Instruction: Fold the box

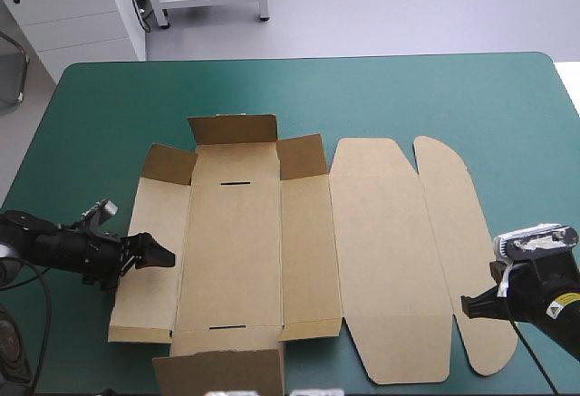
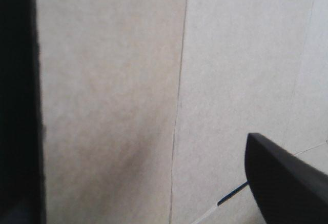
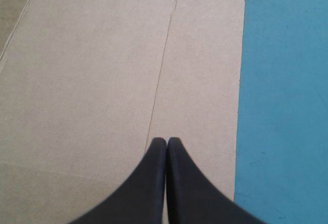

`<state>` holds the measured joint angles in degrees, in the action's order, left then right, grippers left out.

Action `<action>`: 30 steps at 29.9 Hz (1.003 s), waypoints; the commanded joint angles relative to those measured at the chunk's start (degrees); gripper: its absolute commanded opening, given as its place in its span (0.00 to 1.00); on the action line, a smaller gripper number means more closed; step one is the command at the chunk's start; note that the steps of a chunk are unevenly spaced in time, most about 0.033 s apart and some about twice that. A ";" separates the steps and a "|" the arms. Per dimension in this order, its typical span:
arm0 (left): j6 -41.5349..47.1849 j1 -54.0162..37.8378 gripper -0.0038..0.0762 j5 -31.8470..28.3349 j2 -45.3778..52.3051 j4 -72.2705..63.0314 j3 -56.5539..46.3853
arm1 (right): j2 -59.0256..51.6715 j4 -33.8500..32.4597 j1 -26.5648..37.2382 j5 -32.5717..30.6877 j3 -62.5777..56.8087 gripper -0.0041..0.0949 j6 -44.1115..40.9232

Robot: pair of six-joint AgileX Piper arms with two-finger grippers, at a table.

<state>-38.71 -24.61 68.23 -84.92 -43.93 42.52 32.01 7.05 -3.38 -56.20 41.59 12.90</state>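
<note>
Reading my left gripper [image 1: 156, 251] spread open over the box [image 1: 231, 242], right gripper [image 3: 166, 142] pressed closed above its lid flap [image 3: 205, 80]; yellow wrist label [image 1: 564, 301] illegible.

- The brown box [image 1: 236, 251] is lying unfolded before me, in the middle of the teal-green cover [image 1: 453, 97].
- Its far flaps [image 1: 233, 130] are standing up slightly.
- Its lid [image 1: 385, 260] is lying flat toward my right.

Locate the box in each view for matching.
High view: box spread across the teal-green cover's middle.
Left wrist view: box fills it, between the left gripper's open fingers.
Right wrist view: box ahead of the shut right gripper, cover beside.
Shared landmark: rounded flap's crease, high and right wrist only.
</note>
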 commanded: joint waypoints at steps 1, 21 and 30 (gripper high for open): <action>0.07 1.56 0.79 4.75 1.28 -2.47 0.67 | 0.26 0.54 0.20 3.27 1.34 0.03 0.43; -1.61 1.56 0.04 1.42 1.28 -4.45 0.79 | 0.26 0.54 0.20 3.40 1.34 0.03 0.43; -6.35 2.39 0.04 4.55 1.63 -9.17 7.82 | 0.26 0.54 0.20 3.40 1.34 0.03 0.00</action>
<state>-43.87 -23.28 67.92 -85.03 -47.35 45.56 32.01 7.27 -3.38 -55.95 41.59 12.85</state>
